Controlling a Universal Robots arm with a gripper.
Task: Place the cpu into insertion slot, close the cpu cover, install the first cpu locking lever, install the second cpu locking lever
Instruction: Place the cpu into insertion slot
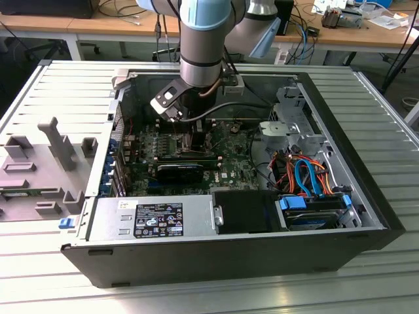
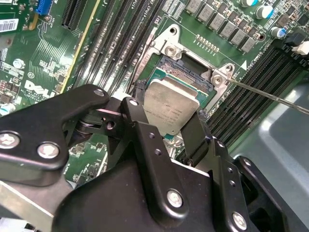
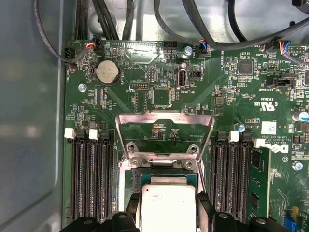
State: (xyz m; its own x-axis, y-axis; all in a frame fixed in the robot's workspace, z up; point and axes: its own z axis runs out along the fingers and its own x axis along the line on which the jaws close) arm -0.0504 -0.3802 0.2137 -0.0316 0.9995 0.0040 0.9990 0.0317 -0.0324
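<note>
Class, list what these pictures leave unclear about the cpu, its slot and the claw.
- Second wrist view: the claw, shut on the cpu, covers much of the insertion slot; whether the cpu is seated is unclear.
- First wrist view: the picture edge cuts off the cpu and claw.
- Exterior view: the arm hides the slot area.

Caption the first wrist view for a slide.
Pincer holds the cpu over the insertion slot; cpu cover stands open.
</note>
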